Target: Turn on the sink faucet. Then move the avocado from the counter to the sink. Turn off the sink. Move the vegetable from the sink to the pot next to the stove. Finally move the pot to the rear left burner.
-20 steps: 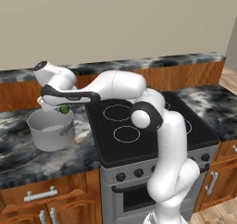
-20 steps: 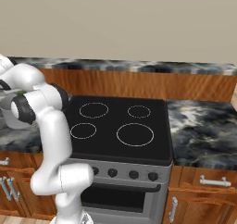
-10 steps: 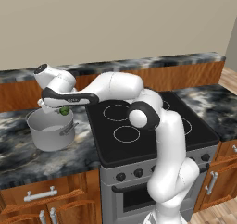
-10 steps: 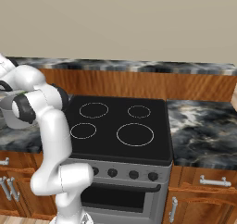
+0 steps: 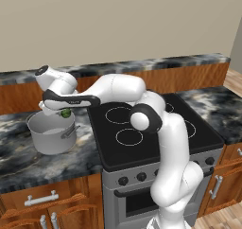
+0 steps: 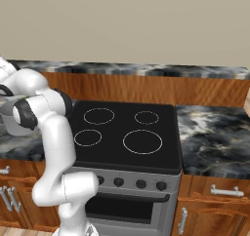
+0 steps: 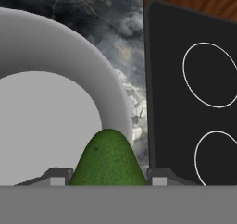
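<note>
A green avocado (image 7: 109,159) sits between my two fingertips (image 7: 158,176), and my gripper (image 5: 64,112) is shut on it, hanging over the right side of the grey pot (image 5: 50,130). The same avocado (image 5: 65,113) shows as a small green ball just above the pot's rim. The pot (image 7: 51,98) stands on the marble counter just left of the black stove (image 5: 151,127). From the hand, its pale bottom lies below and to the left. The rear left burner (image 5: 118,114) is bare. At the left edge of the right base view, part of the pot (image 6: 10,118) peeks out behind my arm.
The stove (image 6: 126,133) has several ringed burners, all bare. Dark marble counter (image 6: 212,137) runs on both sides, with a wooden backsplash behind. Cabinet drawers with metal handles (image 5: 40,198) lie below the counter.
The hand with the avocado has barely shifted over the pot. Nothing else has moved.
</note>
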You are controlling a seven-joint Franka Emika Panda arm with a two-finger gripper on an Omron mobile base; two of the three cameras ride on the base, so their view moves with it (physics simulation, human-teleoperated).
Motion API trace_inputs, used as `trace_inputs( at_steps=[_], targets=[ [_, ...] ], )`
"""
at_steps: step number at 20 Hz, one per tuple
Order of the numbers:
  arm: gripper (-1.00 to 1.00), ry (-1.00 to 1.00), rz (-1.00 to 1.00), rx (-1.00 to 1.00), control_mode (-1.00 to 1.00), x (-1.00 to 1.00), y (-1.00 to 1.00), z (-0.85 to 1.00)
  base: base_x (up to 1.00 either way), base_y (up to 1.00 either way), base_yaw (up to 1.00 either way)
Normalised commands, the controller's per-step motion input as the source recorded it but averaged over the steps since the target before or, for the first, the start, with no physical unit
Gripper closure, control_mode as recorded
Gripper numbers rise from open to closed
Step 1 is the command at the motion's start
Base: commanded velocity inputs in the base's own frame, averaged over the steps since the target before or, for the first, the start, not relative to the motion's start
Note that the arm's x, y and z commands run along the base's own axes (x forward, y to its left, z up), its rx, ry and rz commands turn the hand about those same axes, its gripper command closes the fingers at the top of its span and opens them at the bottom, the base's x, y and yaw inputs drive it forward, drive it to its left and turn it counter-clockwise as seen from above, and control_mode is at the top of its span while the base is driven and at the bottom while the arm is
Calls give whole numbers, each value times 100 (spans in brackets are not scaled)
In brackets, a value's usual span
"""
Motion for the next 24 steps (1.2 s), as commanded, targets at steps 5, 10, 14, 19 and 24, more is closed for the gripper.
trace_inputs(
  at_steps=[5, 10, 14, 19, 24],
  targets=[
    [100, 0, 0, 2, -100, 2, 0, -22, 0, 0, 0],
    [100, 0, 0, 7, -100, 11, 0, -25, 0, 0, 0],
    [100, 0, 0, 9, -100, 23, 3, -16, 0, 0, 0],
    [100, 0, 0, 9, -100, 20, 13, -16, 0, 0, 0],
    [100, 5, 0, 5, -100, 14, 25, -5, 0, 0, 0]
  ],
)
